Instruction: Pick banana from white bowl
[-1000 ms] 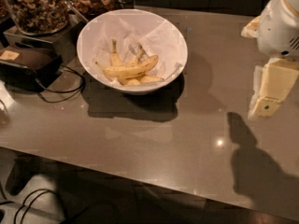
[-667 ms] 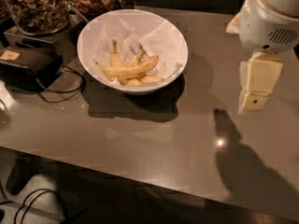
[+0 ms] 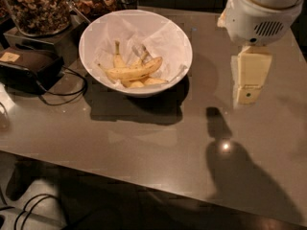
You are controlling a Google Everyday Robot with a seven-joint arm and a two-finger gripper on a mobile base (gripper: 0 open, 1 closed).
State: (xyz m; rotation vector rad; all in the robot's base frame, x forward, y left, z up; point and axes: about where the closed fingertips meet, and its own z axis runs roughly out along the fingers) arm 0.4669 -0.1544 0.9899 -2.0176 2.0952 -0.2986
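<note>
Nearest the viewer, the grey table ends over a dark floor, where looped cables lie at lower left. On the table's right part falls the arm's shadow, with one bright glint in it.

Above that shadow hangs the pincer, cream-coloured and pointing down, under one white rounded arm housing. It is well apart from the bowl, to its right, and holds nothing. Whether it stands wide or narrow cannot be told from this side.

Left of centre stands one white bowl, round and deep, lined with crumpled white paper. Three yellow bananas lie in its bottom. The banana is the longest and plumpest of them. It lies crosswise on top, gently curved, faintly brown-speckled, and its thin stem points left. One slimmer banana stands behind it with its stem up, and one lies partly hidden in front.

Left of the bowl sits one black device, with a cable trailing over the table. Farthest back, at upper left, stand two glass jars of nuts.
</note>
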